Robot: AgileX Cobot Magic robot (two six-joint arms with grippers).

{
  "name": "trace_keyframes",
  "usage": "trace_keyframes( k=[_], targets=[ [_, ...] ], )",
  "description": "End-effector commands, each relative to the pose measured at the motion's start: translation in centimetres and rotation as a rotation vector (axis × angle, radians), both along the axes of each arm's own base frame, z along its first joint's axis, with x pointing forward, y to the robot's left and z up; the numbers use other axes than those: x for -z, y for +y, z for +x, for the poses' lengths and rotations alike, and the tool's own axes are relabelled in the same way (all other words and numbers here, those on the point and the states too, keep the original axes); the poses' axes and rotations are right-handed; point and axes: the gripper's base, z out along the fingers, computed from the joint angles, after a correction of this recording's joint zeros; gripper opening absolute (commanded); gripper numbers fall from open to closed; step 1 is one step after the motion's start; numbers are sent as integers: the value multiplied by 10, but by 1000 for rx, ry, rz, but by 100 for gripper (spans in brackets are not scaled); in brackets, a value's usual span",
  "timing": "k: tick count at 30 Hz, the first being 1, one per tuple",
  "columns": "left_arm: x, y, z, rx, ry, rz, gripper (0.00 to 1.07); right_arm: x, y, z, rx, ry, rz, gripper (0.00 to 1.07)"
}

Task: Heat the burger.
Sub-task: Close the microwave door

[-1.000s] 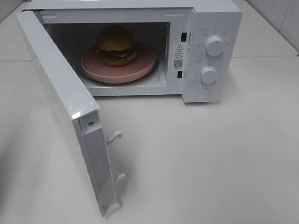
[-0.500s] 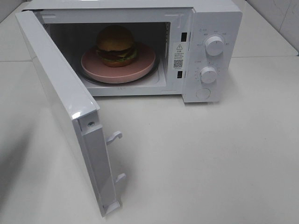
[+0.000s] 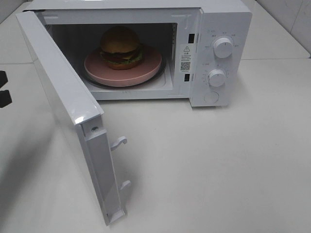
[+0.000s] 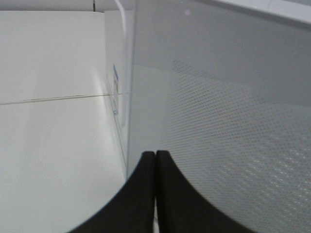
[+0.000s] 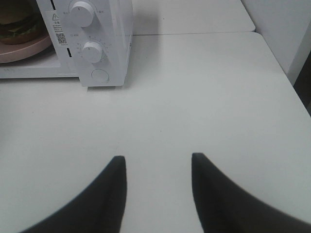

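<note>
The left fingers [image 4: 141, 194], pressed shut on nothing, have just come into the high view at its left edge, close to the outer face of the open door [image 3: 63, 92]. The right fingers [image 5: 109, 194] hang part open and empty over the surface [image 5: 204, 97], near right. The burger [image 3: 120, 46] sits on the plate [image 3: 148, 65] inside the microwave [image 3: 226, 19]. Pushing the door closed looks next.
</note>
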Motion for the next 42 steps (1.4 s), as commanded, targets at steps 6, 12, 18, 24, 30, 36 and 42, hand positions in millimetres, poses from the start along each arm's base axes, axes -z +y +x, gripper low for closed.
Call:
trace_keyframes(
  k=[6,12,18,24,30,36,42],
  targets=[
    [-2,-20,19,87,-17,4,0,2,0,-3,1,-25,-1,45],
    [2,-31,25,124,-7,10,0,2,0,-3,1,-25,-1,45],
    [2,-38,27,153,-11,9,0,2,0,-3,1,-25,-1,45],
    [1,-44,30,176,-17,11,0,2,0,-3,1,-25,-1,45],
    [1,-47,29,186,-18,10,0,2,0,-3,1,-25,-1,45],
    [0,-47,30,186,-22,9,0,2,0,-3,1,-25,-1,45],
    [-9,-60,35,204,-53,-5,0,2,0,-3,1,-25,-1,45]
  ],
)
